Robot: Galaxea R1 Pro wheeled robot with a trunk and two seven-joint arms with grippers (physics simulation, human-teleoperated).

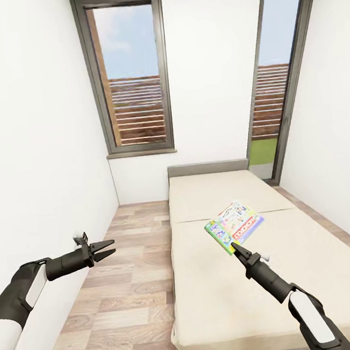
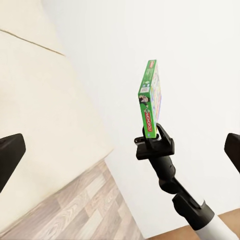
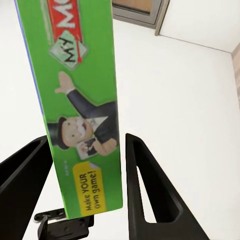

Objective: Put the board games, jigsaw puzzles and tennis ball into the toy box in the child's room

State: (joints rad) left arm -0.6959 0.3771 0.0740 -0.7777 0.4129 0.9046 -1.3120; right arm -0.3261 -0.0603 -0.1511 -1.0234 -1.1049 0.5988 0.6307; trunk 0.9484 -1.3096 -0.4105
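A green-edged board game (image 1: 235, 221) with a white colourful cover is lifted above the beige bed (image 1: 230, 303). My right gripper (image 1: 236, 248) is shut on its near edge. In the left wrist view the board game (image 2: 149, 97) stands tilted on edge in the right gripper (image 2: 155, 136), clear of the mattress. In the right wrist view its green side (image 3: 87, 115) sits between the two black fingers (image 3: 145, 190). My left gripper (image 1: 108, 251) hangs open over the wood floor, left of the bed, with nothing in it.
The bed has a low grey headboard (image 1: 207, 167) against the far wall. A strip of wood-plank floor (image 1: 127, 286) runs between the bed and the white left wall. A dark-framed window (image 1: 130, 72) and a tall glazed door (image 1: 278, 79) are at the back.
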